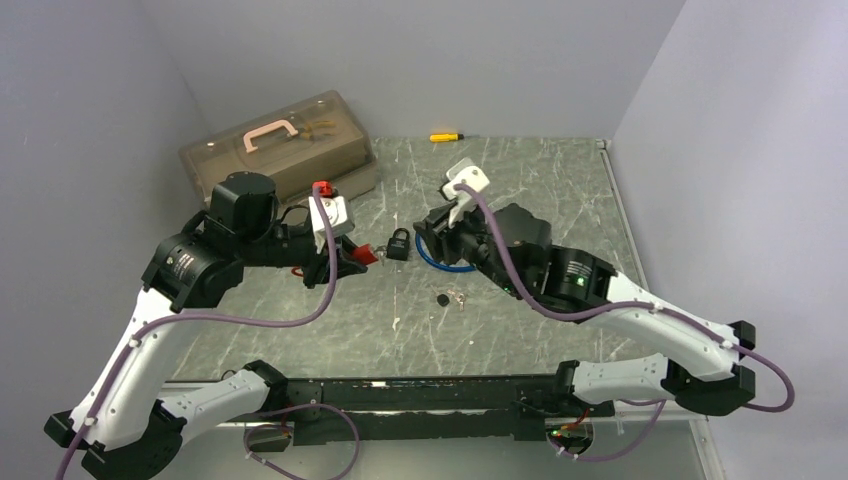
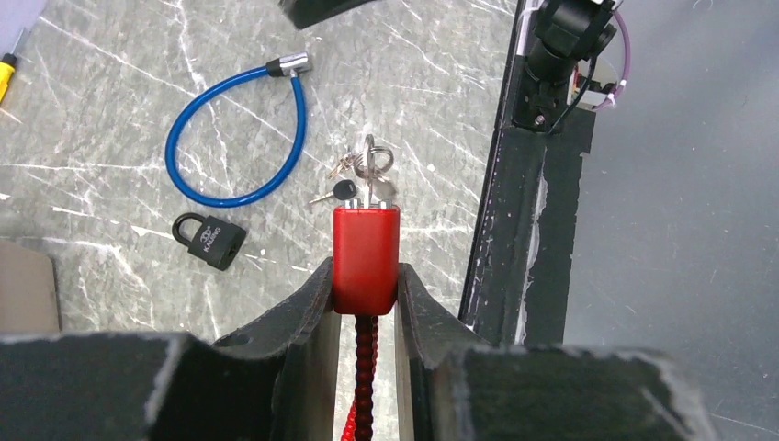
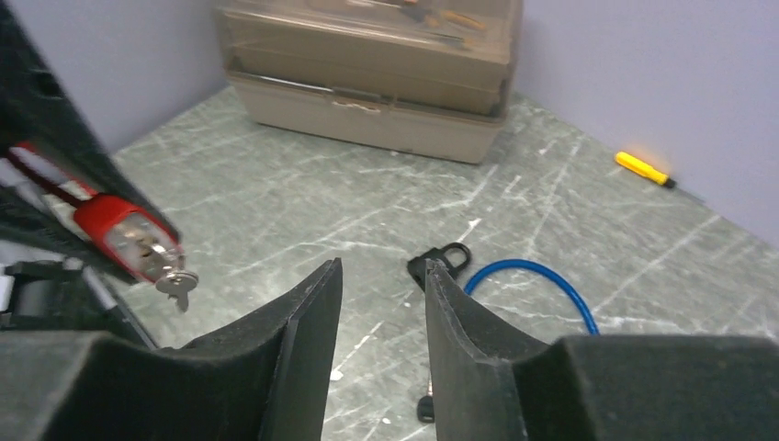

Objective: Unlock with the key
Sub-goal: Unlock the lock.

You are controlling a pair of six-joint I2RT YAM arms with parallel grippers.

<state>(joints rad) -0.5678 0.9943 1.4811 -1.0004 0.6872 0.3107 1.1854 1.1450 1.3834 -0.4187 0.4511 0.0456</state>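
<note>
- The left gripper (image 2: 365, 278) is clenched on the red lock (image 2: 366, 234). Its two fingers press the lock body's opposite flanks and hold it clear of the table (image 1: 560, 200).
- The key (image 3: 178, 281) sits in the keyway on the lock's free end face. A key ring (image 2: 372, 158) hangs from its head.
- The right gripper (image 3: 381, 266) is released and holds nothing. Its fingers stand apart with only table visible between them.
- Governing relation: the lock's long axis runs out of the left gripper toward the right arm, so the keyed face is turned to the right gripper.
- In the right wrist view the key lies well to the left of the finger gap and not between the fingers. The two are apart and not in contact.
- Judgement: the right arm is the free arm and the only one placed to take the key head. It must shift toward the robot's left until the head sits between its fingers, then close and rotate about the lock's long axis.
- Risk, as a judgement: the key head looks small and hangs at a slant, so an off-centre approach may push it aside.
- Not involved: a black padlock (image 1: 398, 243), a blue cable lock (image 2: 234, 138) and loose keys (image 1: 452, 298) lie on the table between the arms.
</note>
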